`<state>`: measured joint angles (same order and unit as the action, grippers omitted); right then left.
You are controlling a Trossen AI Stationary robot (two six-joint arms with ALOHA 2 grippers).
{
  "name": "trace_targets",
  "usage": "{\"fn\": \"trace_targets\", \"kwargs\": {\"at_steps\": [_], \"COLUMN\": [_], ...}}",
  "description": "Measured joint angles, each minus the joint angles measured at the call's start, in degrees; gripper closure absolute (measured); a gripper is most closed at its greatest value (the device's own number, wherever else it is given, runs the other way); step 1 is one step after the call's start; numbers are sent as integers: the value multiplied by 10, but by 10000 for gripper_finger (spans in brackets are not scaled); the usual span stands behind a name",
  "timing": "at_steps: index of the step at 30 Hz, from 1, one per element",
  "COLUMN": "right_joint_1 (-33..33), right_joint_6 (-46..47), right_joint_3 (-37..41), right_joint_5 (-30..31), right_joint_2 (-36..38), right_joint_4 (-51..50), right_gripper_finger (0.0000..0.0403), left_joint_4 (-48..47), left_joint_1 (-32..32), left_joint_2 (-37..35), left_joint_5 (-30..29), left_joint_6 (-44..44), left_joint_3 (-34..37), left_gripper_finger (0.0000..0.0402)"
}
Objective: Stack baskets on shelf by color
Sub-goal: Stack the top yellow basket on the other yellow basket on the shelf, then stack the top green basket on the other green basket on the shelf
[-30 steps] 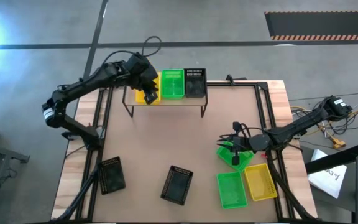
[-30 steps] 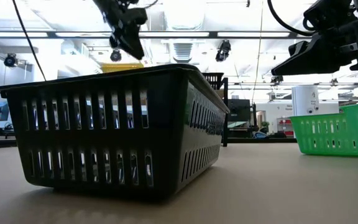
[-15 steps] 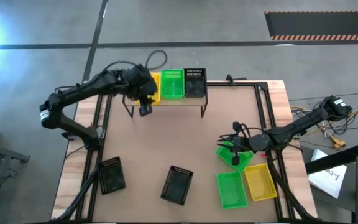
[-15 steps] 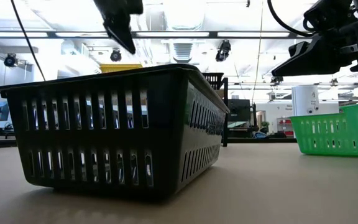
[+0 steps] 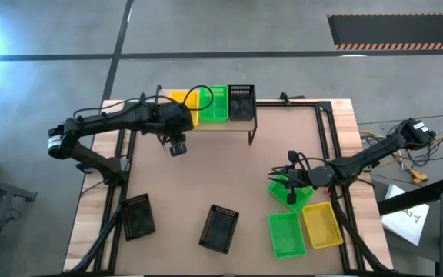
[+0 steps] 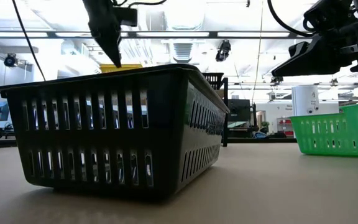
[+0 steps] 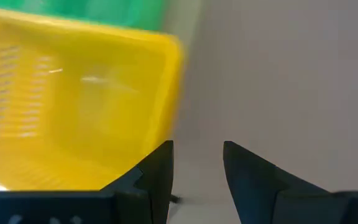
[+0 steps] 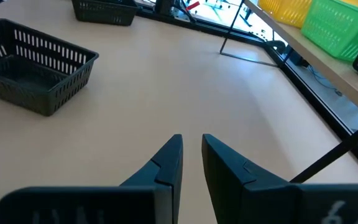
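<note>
On the shelf (image 5: 206, 126) a yellow basket (image 5: 180, 101) sits at the left end, a green basket (image 5: 218, 103) in the middle and a black basket (image 5: 241, 101) on the right, each on its base. My left gripper (image 5: 178, 147) hangs open over the bare tabletop just in front of the shelf's left end. In its wrist view (image 7: 197, 158) the yellow basket (image 7: 73, 99) lies ahead of the fingers, untouched. My right gripper (image 5: 291, 190) waits, slightly open, above a tilted green basket (image 5: 281, 189) near the table's right side and holds nothing.
Two black baskets (image 5: 139, 215) (image 5: 220, 228) stand near the table's near edge; the second fills the low view (image 6: 123, 130). A green basket (image 5: 286, 235) and a yellow basket (image 5: 321, 225) sit side by side at the near right. The table's middle (image 5: 221, 173) is bare.
My left gripper has come away from the yellow basket at the shelf's left end. It has moved toward the table's near edge and a little left, ending over the tabletop in front of the shelf. The yellow basket now sits flat on the shelf. My right arm has kept still.
</note>
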<state>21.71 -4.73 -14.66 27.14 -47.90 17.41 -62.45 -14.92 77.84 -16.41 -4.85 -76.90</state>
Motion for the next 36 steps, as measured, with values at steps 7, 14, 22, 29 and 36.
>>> {"fn": "trace_targets", "kwargs": {"at_steps": [7, 14, 22, 29, 36], "right_joint_1": [0, 0, 0, 0, 0], "right_joint_6": [0, 2, 2, 2, 3], "right_joint_3": [0, 0, 1, 1, 1], "right_joint_5": [0, 0, 0, 0, 0], "right_joint_2": [0, 0, 0, 0, 0], "right_joint_4": [0, 0, 0, 0, -4], "right_gripper_finger": [349, 349, 349, 349, 349], "left_joint_4": [41, 51, 86, 134, 158], "left_joint_1": [0, 1, 11, 73, 135], "left_joint_2": [0, -1, -10, -10, -10], "left_joint_5": [-69, -69, -69, -67, -82], "left_joint_6": [-39, -45, -30, -5, 96], "left_joint_3": [12, -1, 4, 6, 22], "left_gripper_finger": [277, 277, 277, 277, 277]}}
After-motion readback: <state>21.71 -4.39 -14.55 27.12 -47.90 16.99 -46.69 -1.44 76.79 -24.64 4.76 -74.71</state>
